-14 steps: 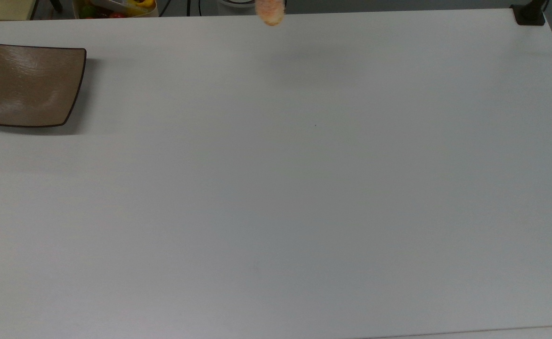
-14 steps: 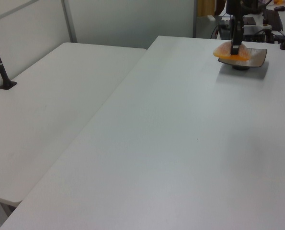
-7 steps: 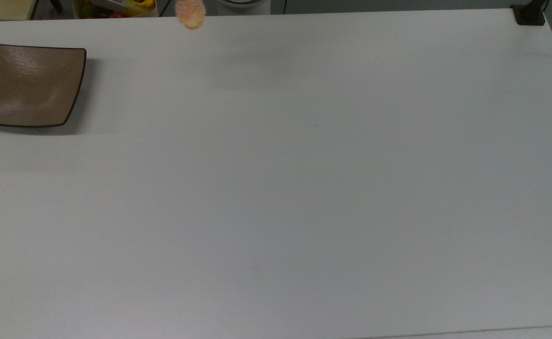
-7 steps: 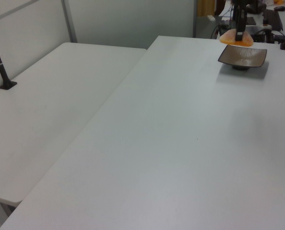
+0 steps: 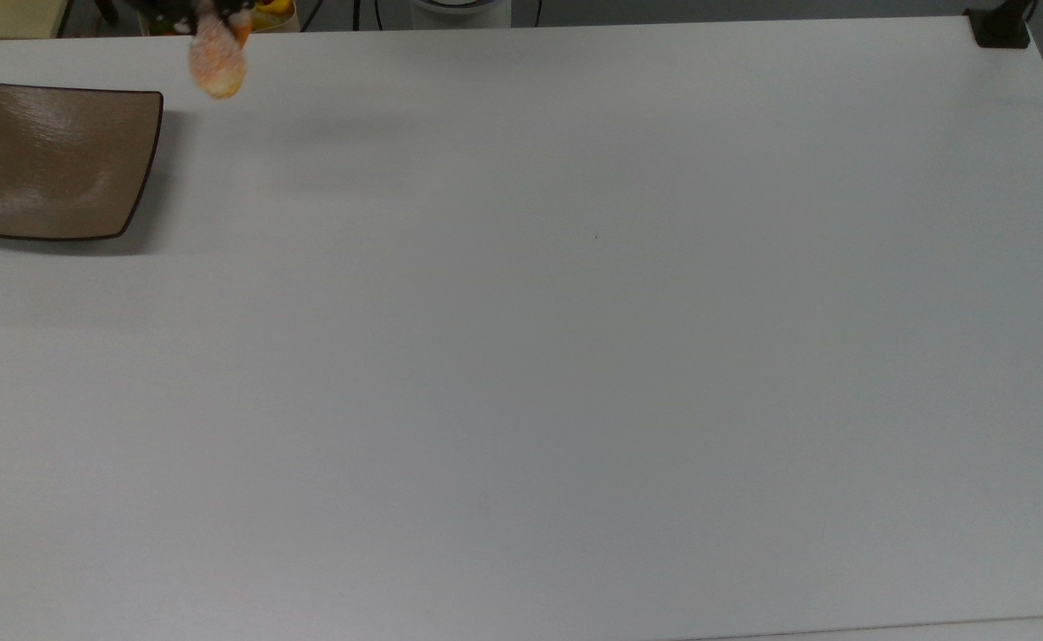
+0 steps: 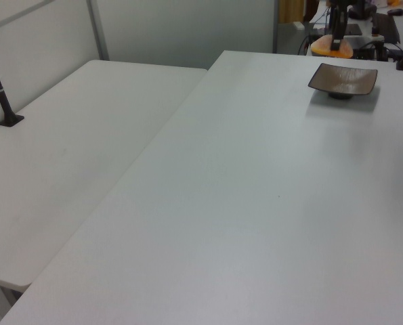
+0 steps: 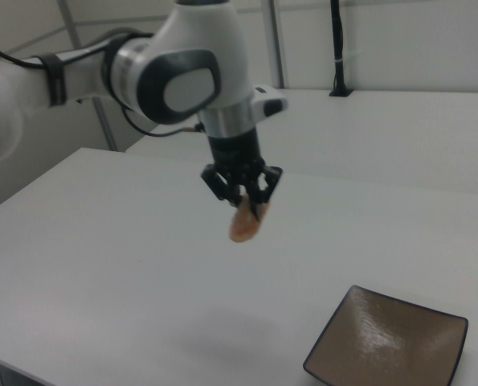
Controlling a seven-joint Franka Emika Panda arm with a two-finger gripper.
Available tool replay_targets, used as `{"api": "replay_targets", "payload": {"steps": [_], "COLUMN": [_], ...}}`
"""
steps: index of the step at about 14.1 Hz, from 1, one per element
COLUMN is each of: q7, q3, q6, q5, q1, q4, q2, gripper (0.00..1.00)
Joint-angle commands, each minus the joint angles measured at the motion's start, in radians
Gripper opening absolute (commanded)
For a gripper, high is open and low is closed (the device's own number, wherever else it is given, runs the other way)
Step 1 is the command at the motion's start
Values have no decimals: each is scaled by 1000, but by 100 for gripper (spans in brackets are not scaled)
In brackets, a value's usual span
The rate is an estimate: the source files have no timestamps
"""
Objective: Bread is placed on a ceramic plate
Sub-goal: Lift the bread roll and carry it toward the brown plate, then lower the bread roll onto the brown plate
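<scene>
The bread [image 7: 244, 225], a small orange-tan roll, hangs in the air with my gripper [image 7: 247, 208] shut on its upper end. In the top view the bread [image 5: 216, 62] is near the table's far edge, just right of the ceramic plate [image 5: 54, 160], which lies flat at the top view's left. In the left view the bread [image 6: 332, 49] hangs beyond and slightly left of the plate [image 6: 343, 79], with the gripper [image 6: 336, 39] above it. In the right view the square brown plate [image 7: 391, 343] lies low at the right, below and to the right of the bread.
The white table [image 5: 575, 356] stretches wide to the top view's right. A black clamp base [image 5: 1000, 28] sits at its far right corner. A second white table [image 6: 66, 156] adjoins in the left view, with a black post [image 6: 1, 95]. A container of coloured items [image 5: 259, 11] stands behind the far edge.
The gripper has carried the bread toward the top view's left along the far edge, from about mid-table to just right of the plate. The plate has not moved.
</scene>
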Motion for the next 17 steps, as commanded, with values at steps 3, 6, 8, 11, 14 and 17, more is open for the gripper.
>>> {"api": "replay_targets", "payload": {"steps": [3,6,8,11,14,17], "q7": [-149,-249,-286,-287,-287,-287], "q3": [-36,-83,-99,-100,-100,-100], "q6": [192,272,312,367,424,462], "q5": [-3,-3,-3,-6,-10,-13], "q1": [-104,-116,-127,-156,-190,-197], "q4": [33,33,33,33,32,29], "q2": [167,219,268,323,354,399], "gripper": [25,25,25,25,25,25]}}
